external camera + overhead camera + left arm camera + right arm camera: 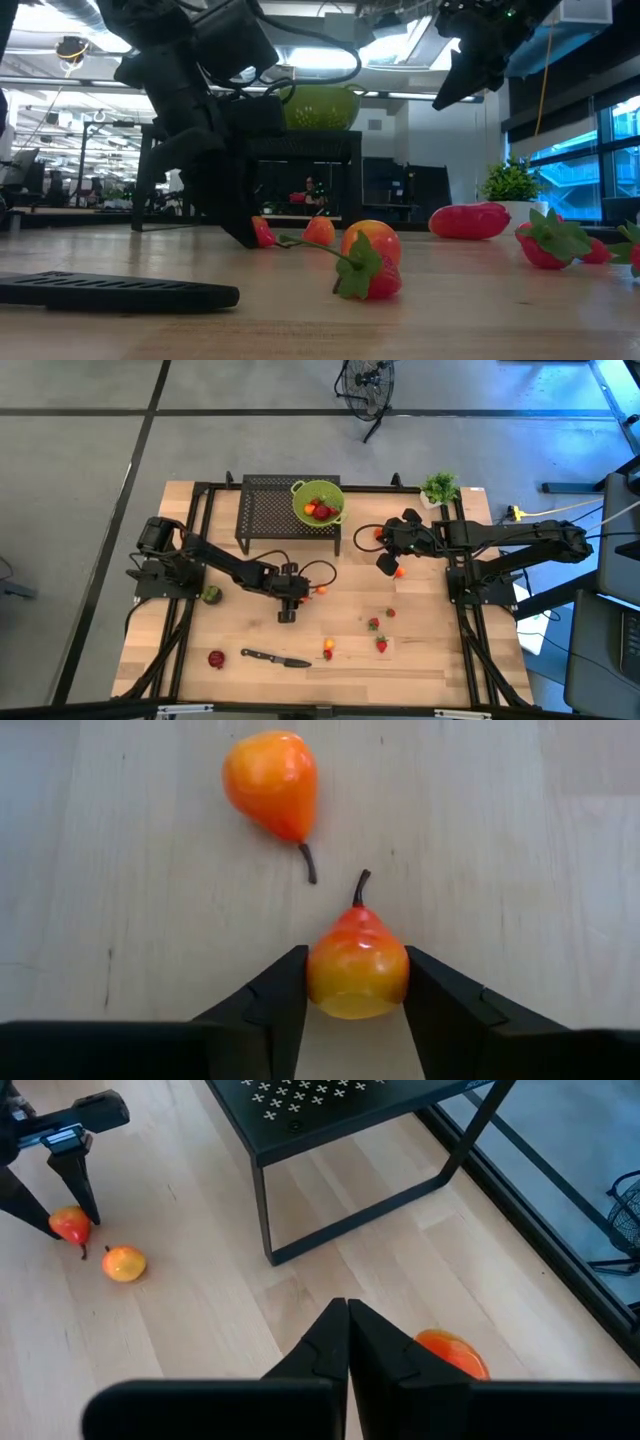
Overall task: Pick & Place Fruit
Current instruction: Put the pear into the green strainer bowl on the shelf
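Taking the black perforated stand [290, 510] as your reference, and reading from its left: a dark green fruit [211, 595] lay well forward and left of the stand, beside the left arm's base. A red fruit [216, 658] sat nearer the front edge, with the black-handled knife [275, 657] just to its right.

Your left gripper [300, 592] was down at the table in front of the stand, its fingers [275, 995] closed on an orange-yellow pear [357, 965] resting on the wood. A second orange pear [272, 782] lay just beyond it, stems nearly meeting, not touching.

The lime-green bowl [318, 500] stood on the stand's right end, holding red and orange pieces.

Forward and right of the stand, several small red strawberries [381, 644] lay scattered.

Your right gripper [387, 563] hung right of the stand, raised above the table, fingers pressed together and empty. An orange fruit [452, 1352] lay on the table beneath it.
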`<state>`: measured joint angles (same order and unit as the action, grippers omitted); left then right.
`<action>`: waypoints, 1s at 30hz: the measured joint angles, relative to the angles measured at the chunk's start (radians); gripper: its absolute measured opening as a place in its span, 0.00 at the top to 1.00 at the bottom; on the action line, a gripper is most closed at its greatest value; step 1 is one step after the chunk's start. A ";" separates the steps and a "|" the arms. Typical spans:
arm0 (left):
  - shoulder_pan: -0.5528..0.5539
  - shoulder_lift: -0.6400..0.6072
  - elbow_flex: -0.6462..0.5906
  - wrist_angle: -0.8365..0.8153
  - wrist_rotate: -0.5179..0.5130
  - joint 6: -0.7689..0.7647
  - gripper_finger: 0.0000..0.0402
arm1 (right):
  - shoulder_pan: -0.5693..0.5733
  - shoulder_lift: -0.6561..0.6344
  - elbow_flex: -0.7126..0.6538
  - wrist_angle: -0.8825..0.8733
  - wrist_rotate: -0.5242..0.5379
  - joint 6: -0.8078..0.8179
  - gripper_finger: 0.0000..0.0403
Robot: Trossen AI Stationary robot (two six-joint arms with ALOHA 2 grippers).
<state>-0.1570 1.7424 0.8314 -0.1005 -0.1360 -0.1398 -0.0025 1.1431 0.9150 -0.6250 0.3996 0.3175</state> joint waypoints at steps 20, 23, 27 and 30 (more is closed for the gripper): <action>-0.056 -0.187 -0.001 -0.006 -0.026 0.036 0.64 | 0.067 0.000 0.000 -0.104 -0.073 0.060 0.91; -0.049 -0.246 -0.001 -0.007 -0.072 0.067 0.64 | 0.096 0.000 0.000 -0.133 -0.042 0.088 0.93; -0.043 -0.328 -0.001 -0.006 -0.138 0.112 0.64 | 0.138 0.000 0.000 -0.162 0.009 0.114 0.96; -0.042 -0.392 -0.001 -0.006 -0.202 0.145 0.64 | 0.164 0.000 -0.003 -0.159 0.021 0.117 0.98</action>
<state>-0.1993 1.3500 0.8307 -0.1068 -0.3382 0.0050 0.1614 1.1431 0.9119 -0.7839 0.4208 0.4344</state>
